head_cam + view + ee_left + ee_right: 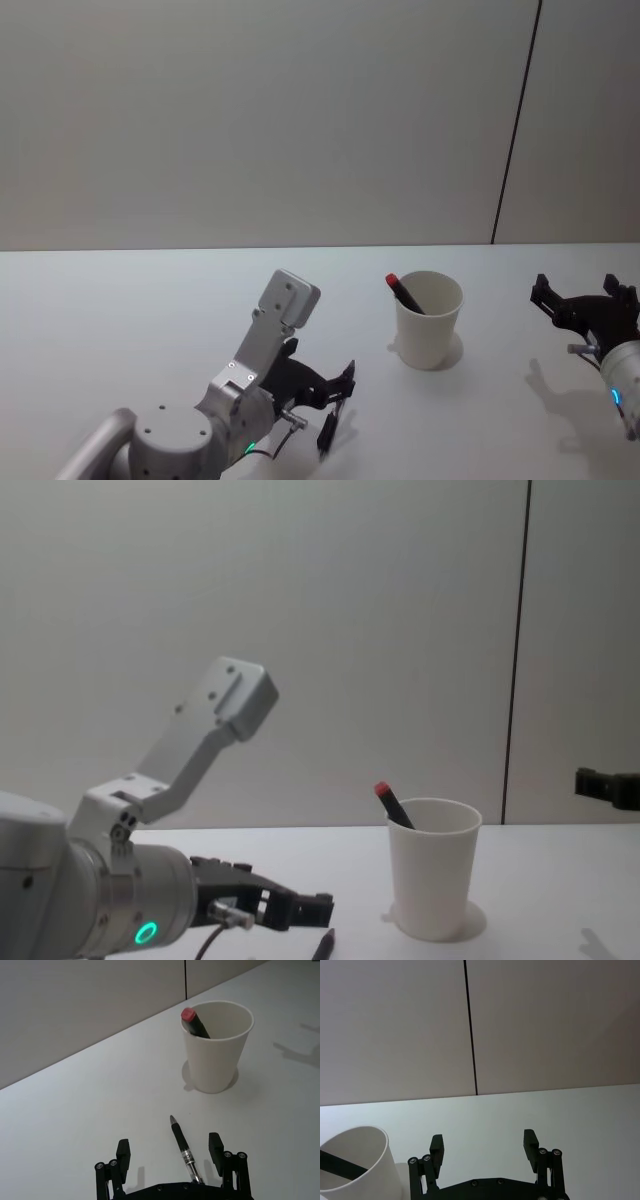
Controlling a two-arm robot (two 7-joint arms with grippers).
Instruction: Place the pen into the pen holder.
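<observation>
Head view: left hand (pixel 340 388) over pen (pixel 326 433), right hand (pixel 576 285) parked (holder (pixel 428 335) between).

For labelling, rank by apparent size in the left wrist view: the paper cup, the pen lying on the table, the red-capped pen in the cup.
1. Paper cup.
2. Pen on the table, nearer the camera, its rear end hidden by the left gripper.
3. Red-capped pen, mostly hidden inside the cup.

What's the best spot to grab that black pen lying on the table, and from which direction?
Probably mid-barrel, coming down from above: the black pen lies flat on the table, so the fingers have to close across its slim width. The left gripper straddles it, open. The right gripper sits idle, open, to the right of the pen holder.
</observation>
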